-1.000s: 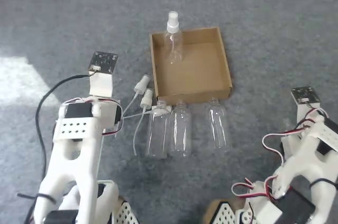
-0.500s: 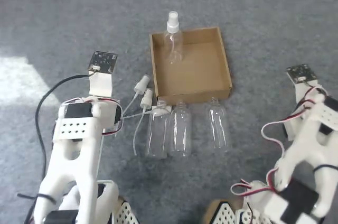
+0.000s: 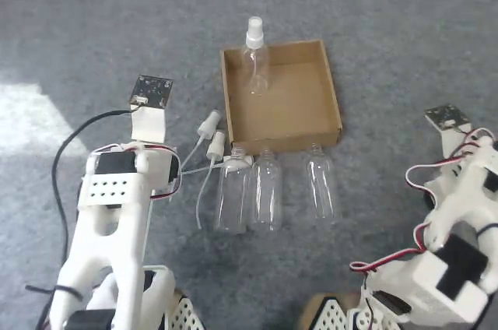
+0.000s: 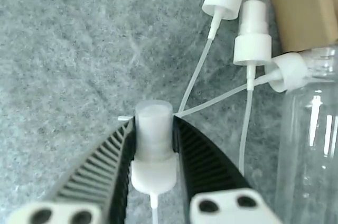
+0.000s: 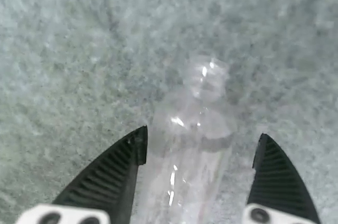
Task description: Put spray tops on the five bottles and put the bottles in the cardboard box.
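Note:
My left gripper (image 4: pixel 153 120) is shut on a white spray top (image 4: pixel 153 171) held just above the carpet, its dip tube trailing back. Three more spray tops (image 4: pixel 252 28) lie close by, beside a clear bottle (image 4: pixel 311 129). In the high view three uncapped bottles (image 3: pixel 265 190) lie in front of the cardboard box (image 3: pixel 331 85), and a capped bottle (image 3: pixel 255 57) stands at the box's back wall. My right gripper (image 5: pixel 202 133) is open above another clear bottle (image 5: pixel 206 102) that lies on the carpet between its fingers without touching them.
Grey carpet covers the whole work area. The left arm (image 3: pixel 117 190) stands left of the loose spray tops (image 3: pixel 210 124), with a black cable running off its side. The right arm (image 3: pixel 459 213) stands well to the right of the box.
The right arm has shifted: its wrist swung toward the far side, then settled back a little, and its body moved right. The left arm and the bottles have not moved.

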